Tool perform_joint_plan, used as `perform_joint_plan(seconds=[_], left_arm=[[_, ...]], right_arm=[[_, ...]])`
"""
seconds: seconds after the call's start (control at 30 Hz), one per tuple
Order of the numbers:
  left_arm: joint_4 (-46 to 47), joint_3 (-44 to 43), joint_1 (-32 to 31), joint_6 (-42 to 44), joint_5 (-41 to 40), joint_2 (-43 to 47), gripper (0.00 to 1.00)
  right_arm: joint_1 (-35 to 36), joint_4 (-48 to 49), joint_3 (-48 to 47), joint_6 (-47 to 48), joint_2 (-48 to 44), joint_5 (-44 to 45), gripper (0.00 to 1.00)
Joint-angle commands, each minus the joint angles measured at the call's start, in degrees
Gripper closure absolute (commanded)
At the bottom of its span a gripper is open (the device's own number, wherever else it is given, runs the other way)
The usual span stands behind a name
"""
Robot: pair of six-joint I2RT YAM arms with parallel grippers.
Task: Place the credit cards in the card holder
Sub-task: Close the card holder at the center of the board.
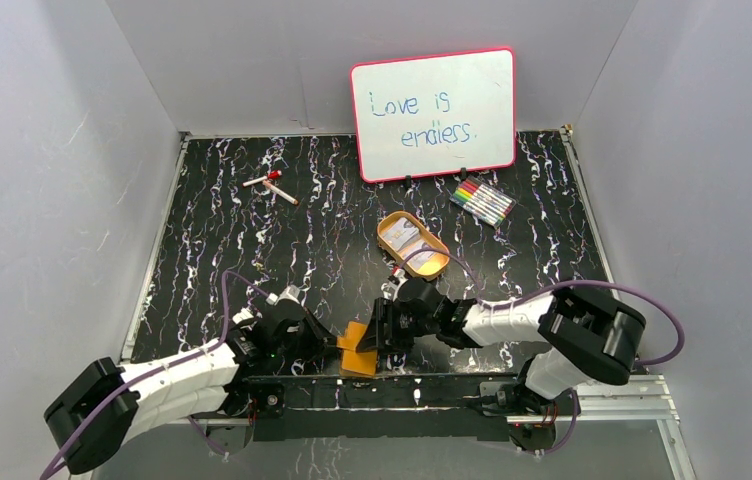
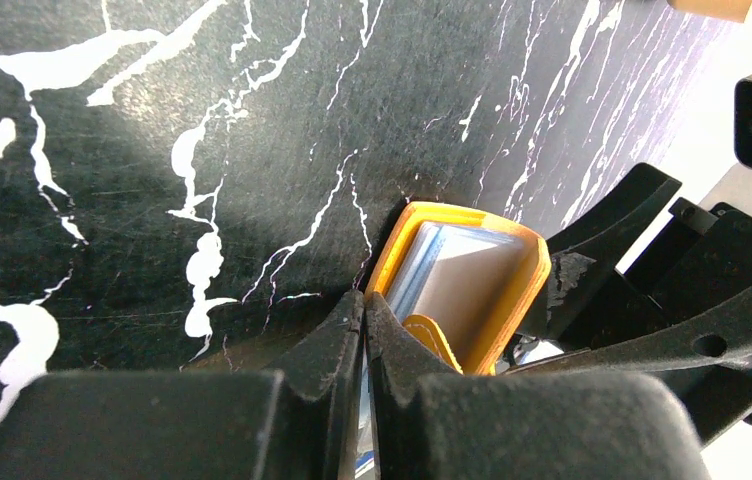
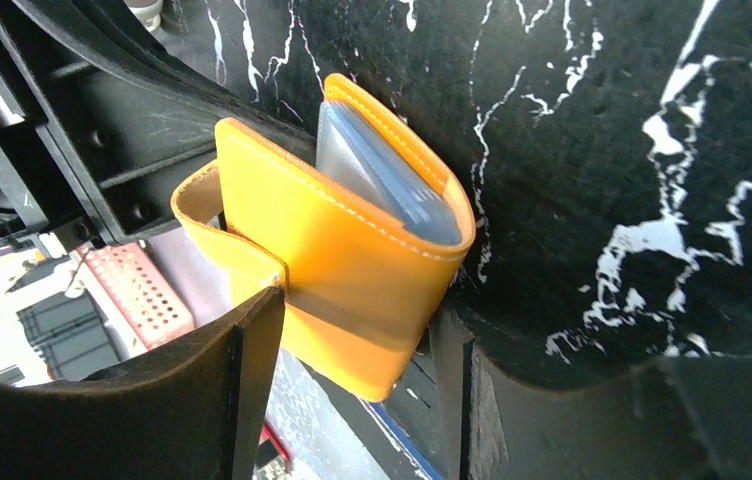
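The tan-orange card holder [image 1: 356, 350] is held up at the table's near edge between both grippers. My left gripper [image 1: 335, 345] is shut on one cover's edge [image 2: 364, 305], with one finger inside the fold. The wallet stands part open [image 2: 472, 285], showing pale blue-grey pockets [image 3: 382, 170]. My right gripper [image 1: 380, 340] straddles the other cover across its width [image 3: 357, 315], its jaws wide apart, both fingers against the wallet [image 3: 342, 250]. Two pale credit cards lie in the oval tin tray. I cannot tell whether any card is in the pockets.
The yellow-orange tin tray [image 1: 433, 264] sits just beyond the right gripper. A whiteboard [image 1: 433, 113] leans on the back wall, with a pack of markers [image 1: 482, 202] in front of its right end and loose red markers [image 1: 270, 183] at the back left. A metal rail [image 1: 452, 385] runs along the near edge.
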State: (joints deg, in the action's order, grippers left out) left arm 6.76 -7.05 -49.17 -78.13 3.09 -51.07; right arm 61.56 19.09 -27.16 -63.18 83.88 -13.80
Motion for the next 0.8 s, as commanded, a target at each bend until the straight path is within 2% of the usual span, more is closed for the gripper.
perform_joint_plan(seconds=[0.0,0.2,0.37,0.47,0.53,0.67,0.77], left_arm=[[-4.1,2.5,0.1,1.5,-0.5,-1.8,0.96],[-2.0,3.3,0.1,1.6,0.2,-3.0,0.96],[-0.2,3.5,0.1,1.7,0.7,-4.6,0.97],[-1.0,2.6,0.1,2.2,0.6,-4.3,0.98],[-5.1,0.6,0.1,2.6,-0.7,-2.1,0.98],[-19.8,-6.6,0.1,4.8,-7.9,6.6,0.96],[-31.2,-14.2,0.1,7.5,-15.4,12.3,0.87]], right_arm=[[0.3,1.2,-0.4,-0.8,3.7,0.2,0.36],[0.3,5.4,-0.3,-0.8,5.6,-1.1,0.46],[0.3,7.9,-0.7,0.1,5.8,-2.1,0.69],[0.3,7.1,-1.0,0.8,3.6,-1.4,0.79],[0.3,4.6,-1.7,1.9,0.8,-0.6,0.84],[0.3,-6.9,-5.2,6.2,-7.5,4.4,0.93],[0.2,-17.1,-9.5,10.1,-13.4,10.8,0.99]])
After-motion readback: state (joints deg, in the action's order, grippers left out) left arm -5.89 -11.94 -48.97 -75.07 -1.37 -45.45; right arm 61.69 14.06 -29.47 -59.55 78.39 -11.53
